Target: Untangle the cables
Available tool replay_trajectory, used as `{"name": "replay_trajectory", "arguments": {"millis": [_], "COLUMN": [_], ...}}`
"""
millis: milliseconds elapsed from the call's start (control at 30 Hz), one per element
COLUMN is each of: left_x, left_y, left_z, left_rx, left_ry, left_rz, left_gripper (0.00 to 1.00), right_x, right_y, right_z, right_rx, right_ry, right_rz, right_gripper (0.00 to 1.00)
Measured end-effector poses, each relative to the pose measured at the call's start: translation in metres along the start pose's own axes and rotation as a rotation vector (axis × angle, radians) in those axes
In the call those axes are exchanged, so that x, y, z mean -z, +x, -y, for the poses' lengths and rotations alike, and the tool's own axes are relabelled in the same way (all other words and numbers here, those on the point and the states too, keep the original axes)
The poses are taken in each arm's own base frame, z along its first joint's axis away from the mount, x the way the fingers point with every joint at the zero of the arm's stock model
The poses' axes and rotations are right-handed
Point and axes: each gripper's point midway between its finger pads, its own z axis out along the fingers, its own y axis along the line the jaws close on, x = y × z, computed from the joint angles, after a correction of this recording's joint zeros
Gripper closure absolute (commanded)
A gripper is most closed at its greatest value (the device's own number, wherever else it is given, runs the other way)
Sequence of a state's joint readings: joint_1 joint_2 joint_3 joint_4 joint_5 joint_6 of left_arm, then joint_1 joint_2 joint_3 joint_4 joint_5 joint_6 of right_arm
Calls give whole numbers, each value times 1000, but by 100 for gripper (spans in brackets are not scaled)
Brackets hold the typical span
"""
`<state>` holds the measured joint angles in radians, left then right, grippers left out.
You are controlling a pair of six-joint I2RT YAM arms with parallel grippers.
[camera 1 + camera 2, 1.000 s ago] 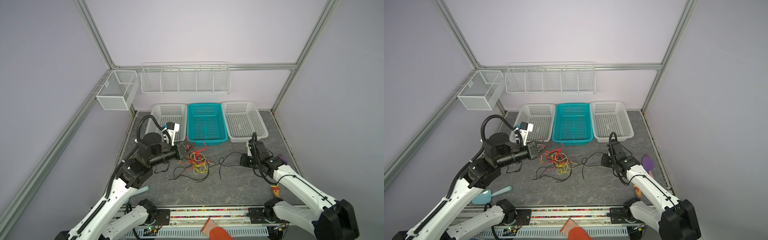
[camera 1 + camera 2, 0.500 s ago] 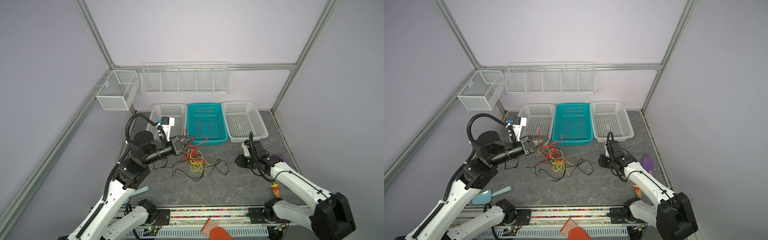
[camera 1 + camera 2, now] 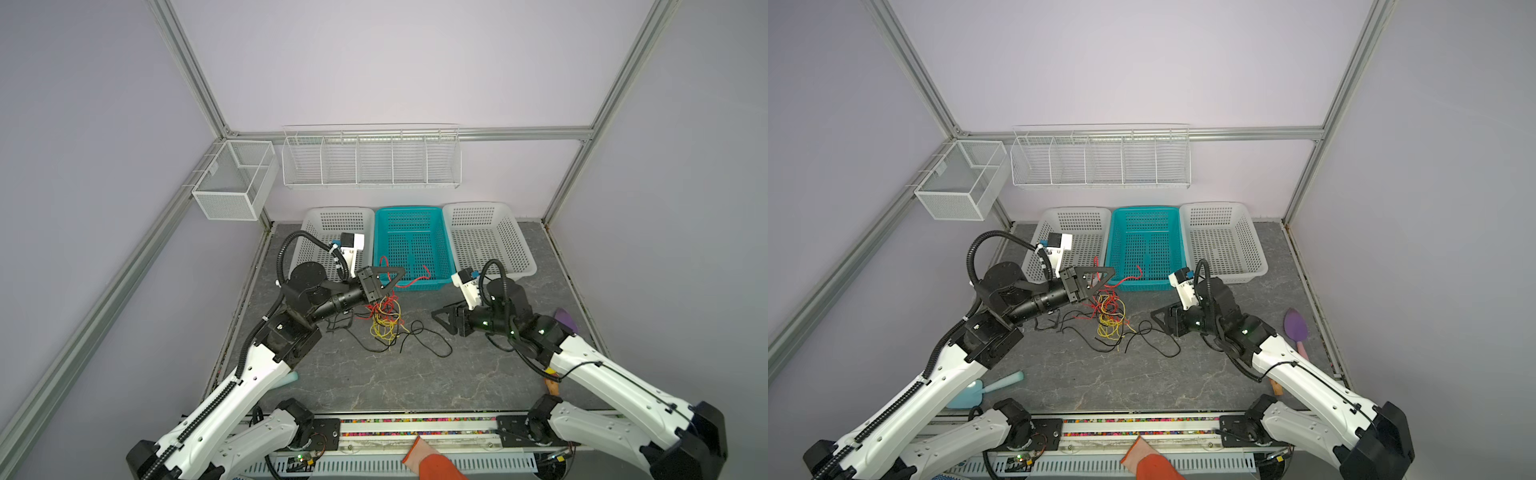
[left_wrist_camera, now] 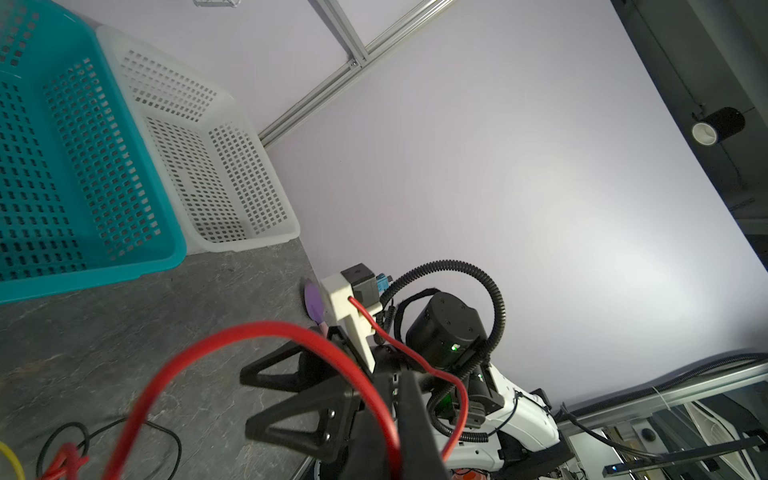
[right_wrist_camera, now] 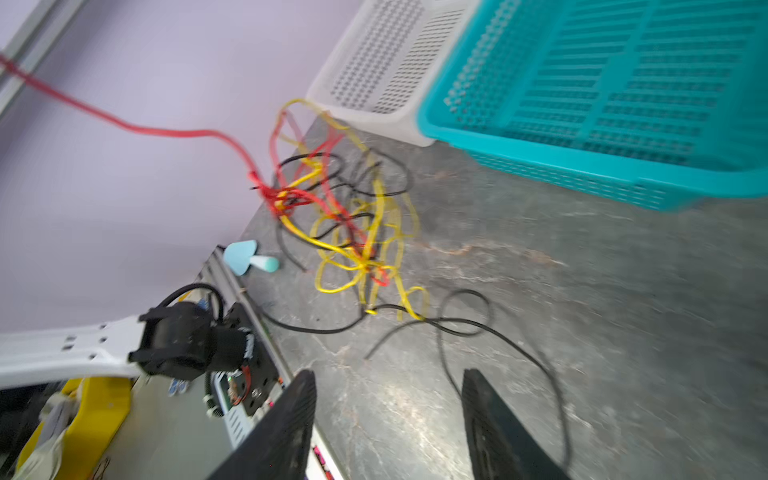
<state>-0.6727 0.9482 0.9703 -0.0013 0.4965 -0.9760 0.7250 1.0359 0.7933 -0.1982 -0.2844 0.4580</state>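
The cables (image 3: 384, 322) lie as a knot of red, yellow and black wires on the grey table in front of the teal basket, seen in both top views (image 3: 1111, 320) and in the right wrist view (image 5: 349, 216). My left gripper (image 3: 395, 278) (image 3: 1106, 276) (image 4: 395, 399) hangs above the knot, shut on a red cable (image 4: 257, 328) whose free end (image 3: 415, 280) droops over the basket's front rim. A slack black cable (image 3: 428, 340) (image 5: 457, 322) trails to the right. My right gripper (image 3: 438, 318) (image 3: 1156, 316) (image 5: 386, 382) is low beside it, open and holding nothing.
At the back stand a white basket (image 3: 332, 220), a teal basket (image 3: 409, 212) and another white basket (image 3: 478, 208). A purple scoop (image 3: 1296, 328) lies far right, a light-blue scoop (image 3: 992, 386) front left. An orange and tan object lies at the front edge.
My right gripper opened, let go of the black cable and moved left toward the knot; that cable now lies slack. My left gripper carried the red cable up and toward the teal basket.
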Motion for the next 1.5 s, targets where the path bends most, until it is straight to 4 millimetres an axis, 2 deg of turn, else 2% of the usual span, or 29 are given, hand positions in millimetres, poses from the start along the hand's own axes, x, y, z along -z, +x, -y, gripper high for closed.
{"name": "replay_trajectory", "arguments": {"millis": [67,267,533,633,800,900,1067,1200,1300,1400,1500], "left_x": [-4,-13,-17,-18,-19,-19,-20,-22,-24,-25,-24], "left_y": [1,2,3,4,1,0,4,9,12,12,11], "left_z": [4,5,-2,0,5,8,1,-2,0,3,6], "left_rx": [-1,12,42,46,37,33,39,44,56,61,58], "left_ry": [18,46,58,71,93,103,95,95,106,120,133], "left_rz": [7,35,67,74,89,99,101,98,96,97,103], "left_gripper": [100,100,100,100,100,100,100,100,100,100,100], "right_x": [-10,-35,-47,-55,-65,-69,-73,-78,-83,-86,-88], "right_y": [-1,3,-15,-15,-12,-16,-22,-21,-20,-21,-22], "right_z": [-15,-38,-39,-39,-38,-41,-43,-40,-37,-34,-31], "right_rx": [24,69,85,87,92,95,86,81,80,79,73], "right_ry": [-53,-116,-94,-88,-69,-68,-63,-49,-36,-18,-4], "right_rz": [5,9,96,101,100,110,133,136,139,146,152], "right_gripper": [46,54,68,71,72,69,63,62,68,82,89]}}
